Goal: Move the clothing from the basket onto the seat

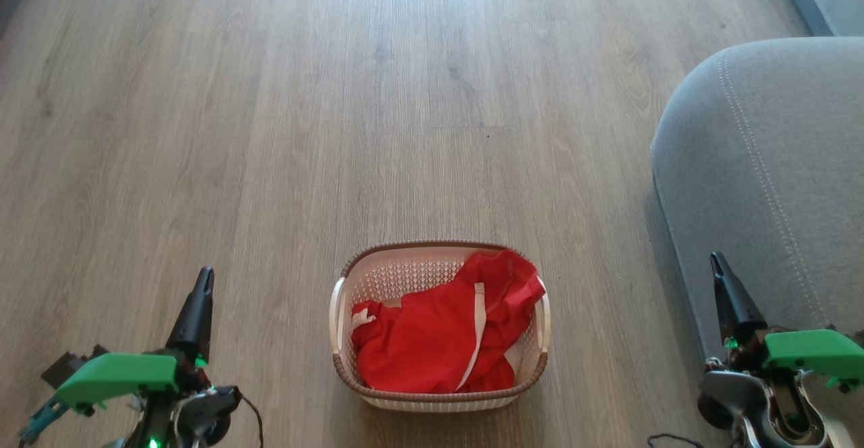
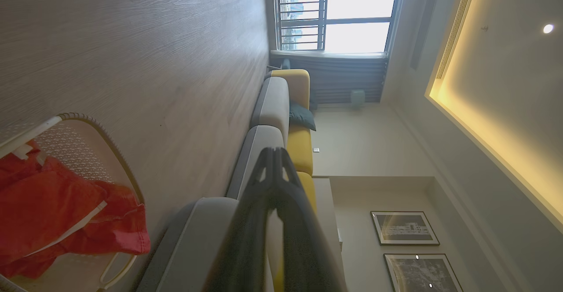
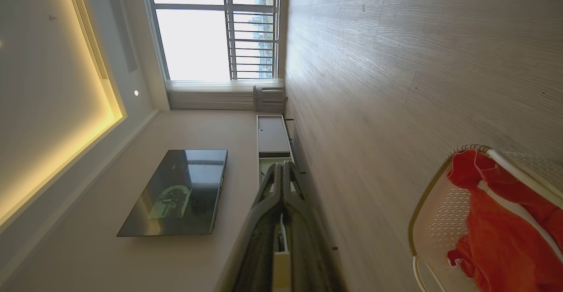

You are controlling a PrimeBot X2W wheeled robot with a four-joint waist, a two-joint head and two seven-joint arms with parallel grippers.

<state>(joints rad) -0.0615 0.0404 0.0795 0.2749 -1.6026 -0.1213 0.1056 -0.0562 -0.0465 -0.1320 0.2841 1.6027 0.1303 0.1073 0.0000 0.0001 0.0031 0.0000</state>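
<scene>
The basket (image 1: 432, 245) stands on the wood floor (image 1: 270, 131), low in the middle of the head view. The clothing (image 1: 432, 340) lies inside it. It is a bright red heap with white stripe trim that fills most of the bottom. On the basket's right side it rises to the rim, and a fold reaches the far right corner. At the basket's far left corner, part of the perforated cream wall is bare.

The left claw (image 1: 203, 281) hangs to the left of the basket, well apart from it and above the floor. Its two dark fingers are pressed together and empty, pointing away from the robot. The clothing is off to this claw's right. In the left wrist view the basket and the red fabric sit at the side of the closed fingers, not in front of them.

The right claw (image 1: 717, 263) hangs to the right of the basket, also well apart from it. Its fingers are together and hold nothing. The clothing is off to this claw's left. In the right wrist view the basket is again at the side of the fingertips, not in line with them.

The seat (image 1: 763, 164) is a grey upholstered sofa with pale double stitching. It lies to the right of the basket, past a strip of bare floor, and the right claw is over its near edge. Neither claw touches the basket or the clothing.
</scene>
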